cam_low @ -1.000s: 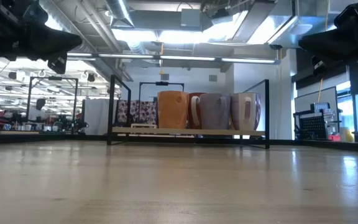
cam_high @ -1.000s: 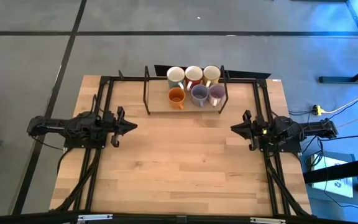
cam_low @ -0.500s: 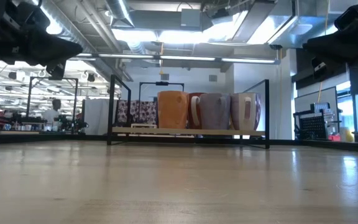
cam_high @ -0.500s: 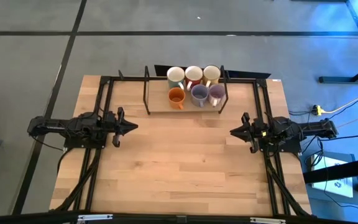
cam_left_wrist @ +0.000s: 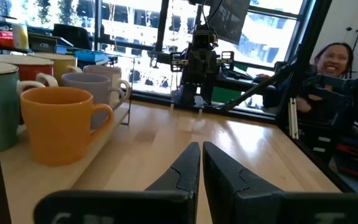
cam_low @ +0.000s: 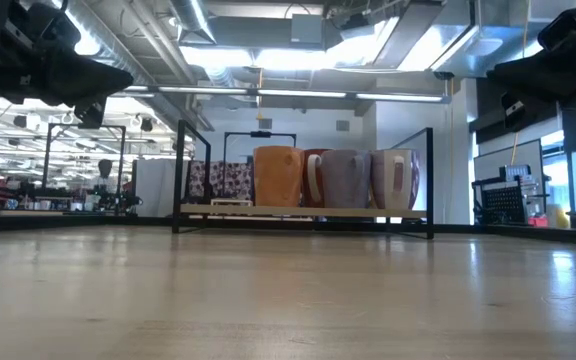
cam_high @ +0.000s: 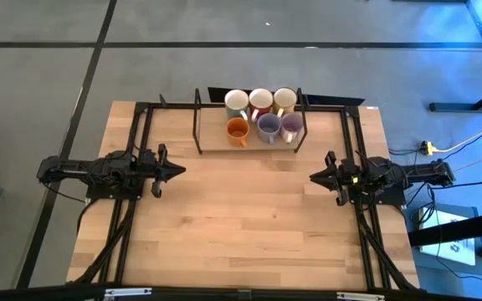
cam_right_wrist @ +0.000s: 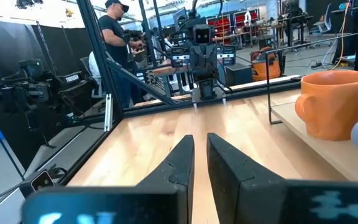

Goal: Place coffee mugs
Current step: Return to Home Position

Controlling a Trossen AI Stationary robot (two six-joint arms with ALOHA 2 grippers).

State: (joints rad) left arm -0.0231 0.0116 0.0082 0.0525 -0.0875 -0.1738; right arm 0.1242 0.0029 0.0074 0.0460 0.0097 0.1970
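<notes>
Six coffee mugs stand upright on their bases in a wooden tray with a black wire frame [cam_high: 212,147] at the table's far middle. The back row is a green mug [cam_high: 237,103], a red one and a cream one [cam_high: 284,99]. In front stand an orange mug [cam_high: 238,130] [cam_left_wrist: 58,121] [cam_right_wrist: 334,102] and two lavender mugs [cam_high: 267,127] [cam_high: 291,126]. My left gripper [cam_high: 178,170] [cam_left_wrist: 199,147] hangs level over the table's left side, shut and holding nothing. My right gripper [cam_high: 314,175] [cam_right_wrist: 199,138] faces it from the right, shut to a narrow slit.
Black frame rails [cam_high: 141,150] [cam_high: 354,142] run along both table sides under the arms. Bare wooden tabletop [cam_high: 249,217] lies between the grippers and toward the near edge. People show in the room beyond: one seated [cam_left_wrist: 334,68], one standing [cam_right_wrist: 117,37].
Both grippers have tipped their fingers a little downward in the first half second and then kept still. The mugs have stayed where they were.
</notes>
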